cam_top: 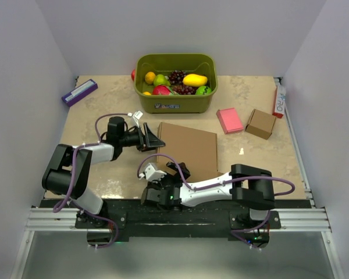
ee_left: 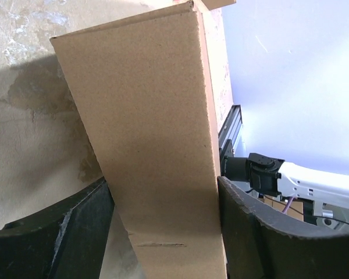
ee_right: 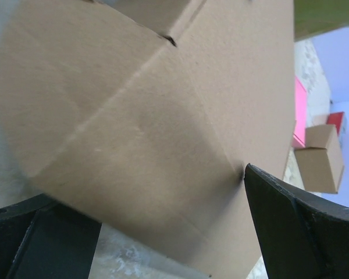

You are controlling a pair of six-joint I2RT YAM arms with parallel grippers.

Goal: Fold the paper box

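Okay, the paper box (cam_top: 189, 148) lies mid-counter, slightly nearer the near edge, its broad brown top face up and its left side raised. The left gripper (cam_top: 153, 139) is at the box's left side. In the left wrist view a cardboard panel fills the gap between the two dark fingers (ee_left: 75, 232), with both inner faces against its edges, so the jaws are clamped on the paper box across that side. The panel has a small crease line low down.

The right gripper (cam_top: 178, 170) is at the box's near-left corner, with its arm stretched along the near edge of the counter. Its jaws are spread wide and released. In the right wrist view a rounded flap with a diagonal crease sits between the fingers, and the right fingertip (ee_right: 251, 174) is just at a notch in the cardboard. Whether the other finger touches it, I can't tell.

A green basket (cam_top: 174, 106) of fruit sits at the middle of the far edge. A pink block (cam_top: 229, 120) and a small cardboard box (cam_top: 260, 123) sit side by side toward the right edge, apart from the paper box. A red-and-white carton (cam_top: 278, 100) leans at the right edge near the far-right corner. A purple flat item (cam_top: 79, 92) lies near the far-left corner.
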